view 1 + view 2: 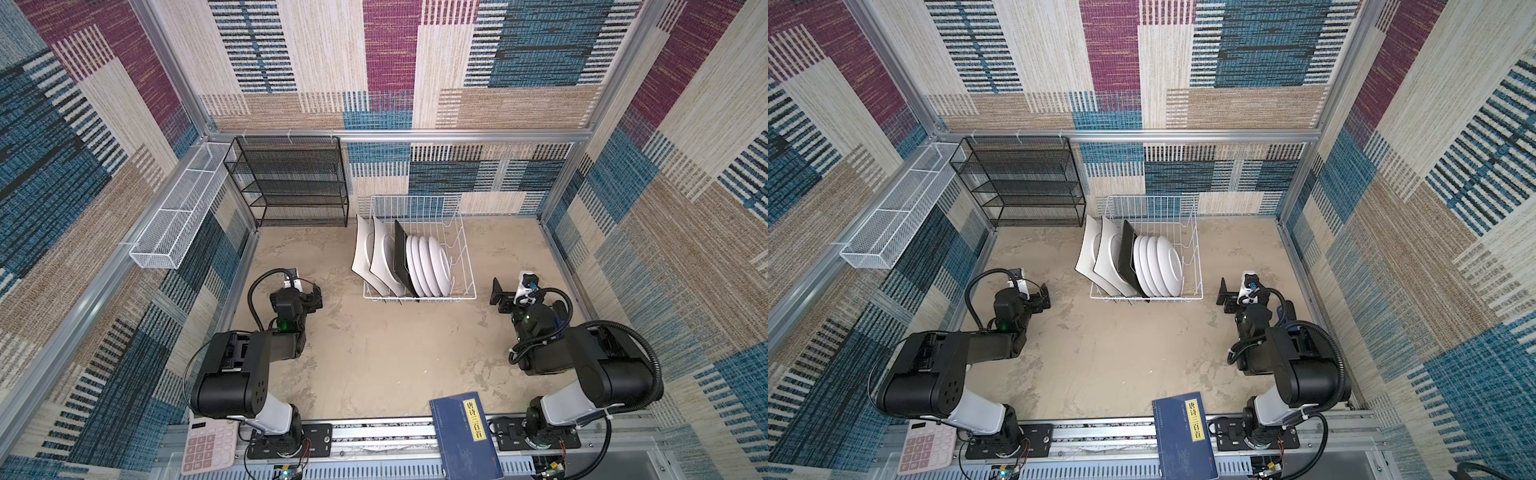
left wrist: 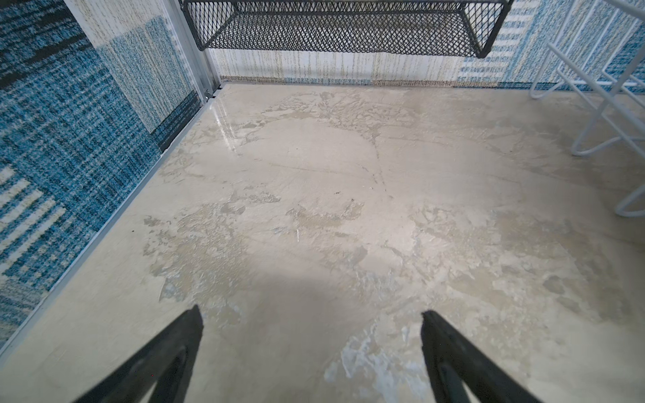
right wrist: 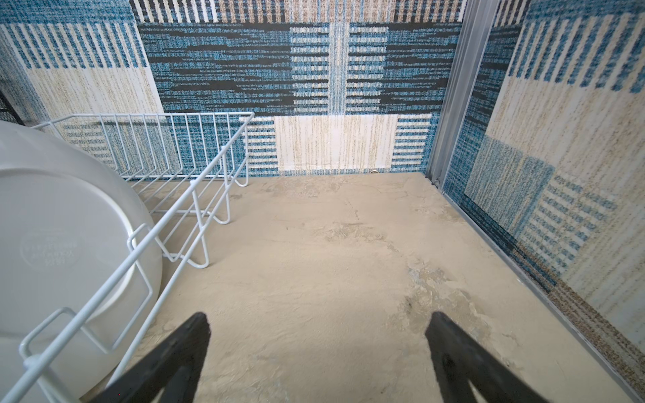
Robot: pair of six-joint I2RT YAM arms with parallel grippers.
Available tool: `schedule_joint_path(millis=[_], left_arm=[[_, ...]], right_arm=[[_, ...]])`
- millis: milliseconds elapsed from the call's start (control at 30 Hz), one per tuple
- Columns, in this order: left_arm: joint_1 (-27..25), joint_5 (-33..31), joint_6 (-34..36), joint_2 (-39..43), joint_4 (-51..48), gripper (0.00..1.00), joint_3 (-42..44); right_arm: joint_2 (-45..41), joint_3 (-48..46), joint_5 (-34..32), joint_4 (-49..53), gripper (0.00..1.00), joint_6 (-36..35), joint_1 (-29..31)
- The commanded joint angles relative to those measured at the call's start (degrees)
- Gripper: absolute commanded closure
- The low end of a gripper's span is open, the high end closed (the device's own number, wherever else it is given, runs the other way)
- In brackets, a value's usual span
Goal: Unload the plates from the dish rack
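- Presently the left hand [image 2: 311, 315] is held spread wide and empty, low over bare worktop [image 1: 374, 353], to the left of the dish rack [image 1: 415, 206].
- The right hand [image 3: 318, 318] is likewise spread and empty, just off the dish rack's right side.
- All seven plates are seen standing on edge in the dish rack: two white square plates [image 1: 365, 249], one black square plate [image 1: 401, 257], and four round white plates [image 1: 432, 266].
- Nothing is judged unloaded; every plate is left to be lifted out.
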State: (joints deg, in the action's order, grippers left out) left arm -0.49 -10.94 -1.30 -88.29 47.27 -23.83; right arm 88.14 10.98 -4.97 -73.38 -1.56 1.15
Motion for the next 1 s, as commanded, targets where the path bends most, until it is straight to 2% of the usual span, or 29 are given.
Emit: schedule_joint_path(millis=[0, 267, 467, 733, 967], left_arm=[[0.18, 1.03, 0.35, 0.05, -0.24, 0.0, -0.42], [0.32, 1.29, 0.33, 0.23, -0.03, 0.01, -0.25], [0.13, 6.63, 3.07, 2.56, -3.53, 0.01, -1.54], [0.05, 7.6, 2.06, 17.05, -19.54, 0.01, -4.94], [0.01, 9.0, -1.71, 25.02, -38.46, 0.01, -15.47]], right_arm=[[0.02, 0.33, 0.31, -1.85, 0.01, 0.48, 0.0], [-0.07, 0.12, 0.2, -2.11, 0.01, 0.56, 0.0], [-0.79, 0.33, 1.08, -1.29, 0.01, 0.05, 0.04], [-8.93, 7.03, 0.52, 16.22, 0.01, -0.02, 0.05], [-16.58, 11.1, 1.15, 25.88, 0.01, 2.22, 0.08]])
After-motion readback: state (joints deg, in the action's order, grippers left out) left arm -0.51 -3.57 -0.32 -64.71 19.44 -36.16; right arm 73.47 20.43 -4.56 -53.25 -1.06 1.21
